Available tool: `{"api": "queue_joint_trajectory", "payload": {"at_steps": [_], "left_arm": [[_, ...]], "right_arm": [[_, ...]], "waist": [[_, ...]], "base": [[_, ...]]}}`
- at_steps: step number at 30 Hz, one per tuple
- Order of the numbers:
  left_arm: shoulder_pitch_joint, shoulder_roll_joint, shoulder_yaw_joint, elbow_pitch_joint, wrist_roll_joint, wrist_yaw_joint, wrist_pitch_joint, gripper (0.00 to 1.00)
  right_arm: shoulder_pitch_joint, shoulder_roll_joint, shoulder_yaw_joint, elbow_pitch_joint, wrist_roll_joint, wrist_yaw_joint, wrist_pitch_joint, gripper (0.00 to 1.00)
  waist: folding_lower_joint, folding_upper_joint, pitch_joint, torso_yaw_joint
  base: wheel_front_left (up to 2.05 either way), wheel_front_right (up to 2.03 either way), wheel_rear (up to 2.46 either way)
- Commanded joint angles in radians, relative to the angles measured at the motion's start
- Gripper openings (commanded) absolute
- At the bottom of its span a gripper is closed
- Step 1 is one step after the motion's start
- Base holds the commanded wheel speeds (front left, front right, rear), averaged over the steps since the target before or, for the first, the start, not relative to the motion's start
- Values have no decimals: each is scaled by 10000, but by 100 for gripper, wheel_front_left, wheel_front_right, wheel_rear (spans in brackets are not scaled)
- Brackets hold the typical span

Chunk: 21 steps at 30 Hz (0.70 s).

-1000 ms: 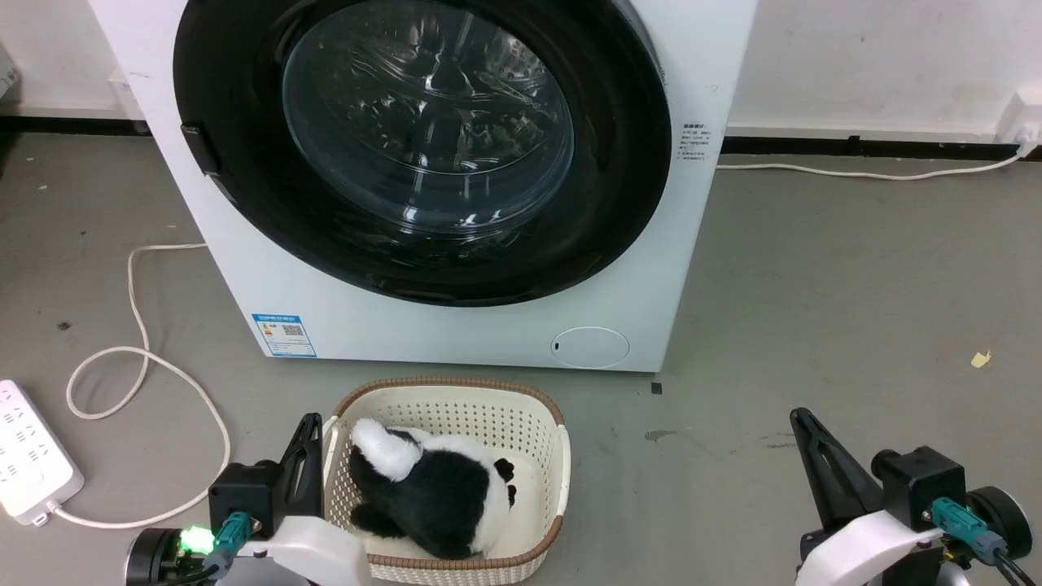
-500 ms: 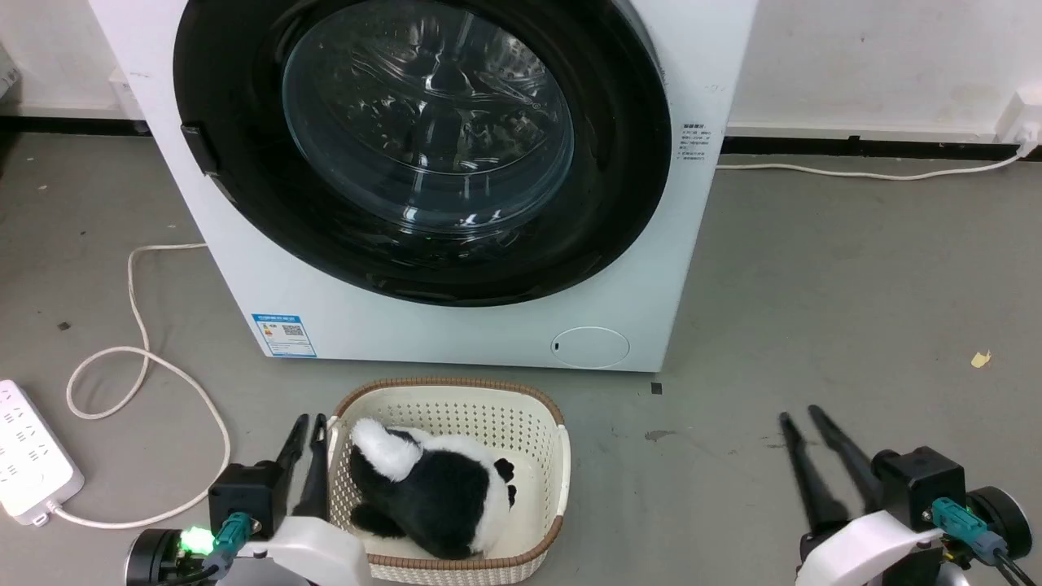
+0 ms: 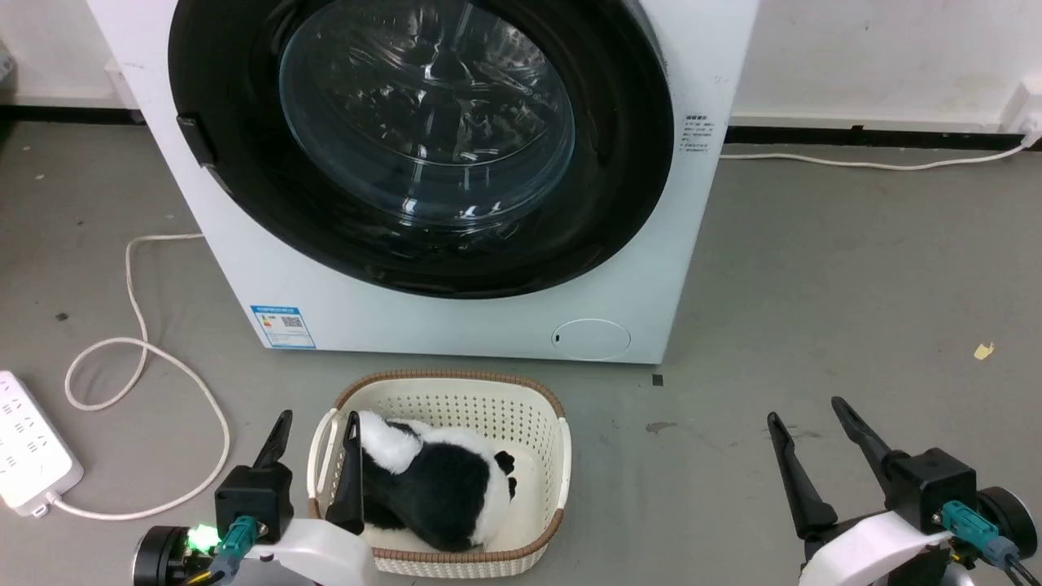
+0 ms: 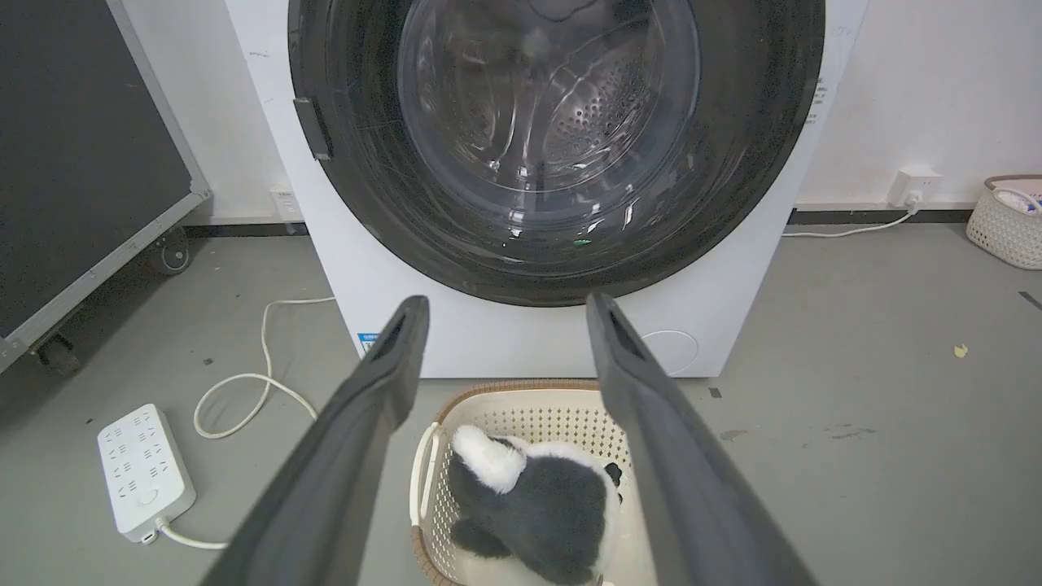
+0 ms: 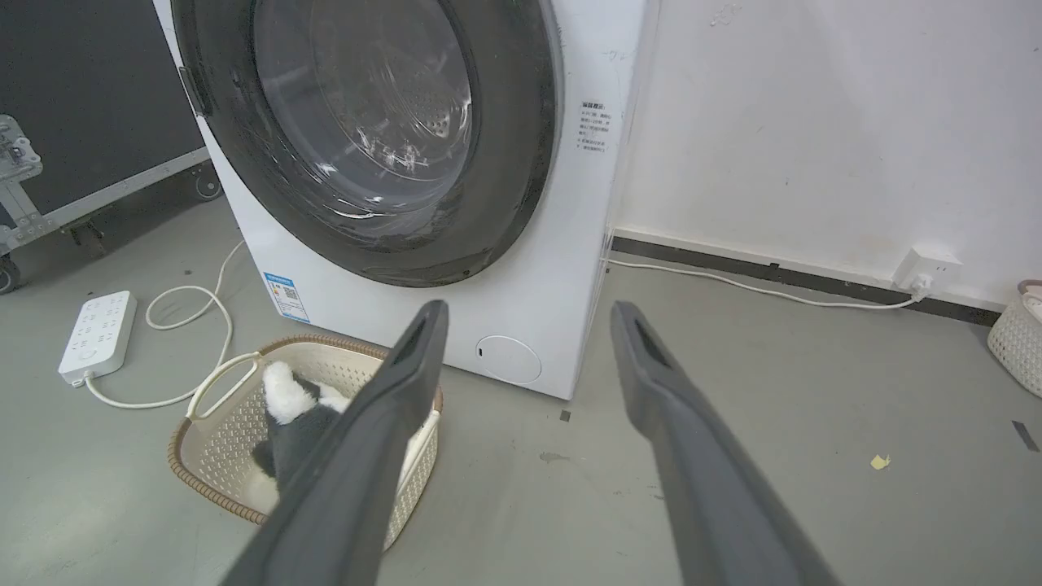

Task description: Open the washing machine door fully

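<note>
Looking from the lower left of the head view, a white power strip (image 3: 32, 448) and its looping cord (image 3: 138, 350) lie on the grey floor, well apart from the machine. Next comes the left end effector (image 3: 317, 418), low in the frame, its two dark fingers (image 3: 349, 476) spread wide and empty, one of them over the near rim of the basket (image 3: 456, 379) where a black-and-white plush toy (image 3: 456, 496) lies. Across the upper middle of the frame the washing machine door (image 3: 627, 163) sits shut, flush against the machine's white front, glass bowl bulging toward us. A small dark tab (image 3: 190, 137) shows on the door's left edge; I'd guess that's the hinge, and the right edge is the place to catch hold. At the lower right the right end effector (image 3: 804, 409) also stands wide and empty, well apart from the machine. To do this well, I'd say the right arm should rise past the basket without clipping it, close on that right edge, then pull in an arc that follows the swing toward the left rather than tugging straight back, until the door stands fully open.
</note>
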Motion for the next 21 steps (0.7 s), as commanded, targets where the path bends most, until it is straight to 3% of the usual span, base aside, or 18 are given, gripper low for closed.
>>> {"api": "queue_joint_trajectory", "payload": {"at_steps": [1, 21], "left_arm": [[-46, 2, -12, -22, -25, 11, -88, 100], [-493, 5, -412, -163, -171, 141, -505, 100]], "right_arm": [[-20, 6, -32, -22, 86, -1, -88, 100], [-1312, -586, -181, -330, 747, -3, -43, 100]], "waist": [[0, 0, 48, 24], [0, 0, 957, 521]], "base": [[0, 0, 0], [0, 0, 0]]}}
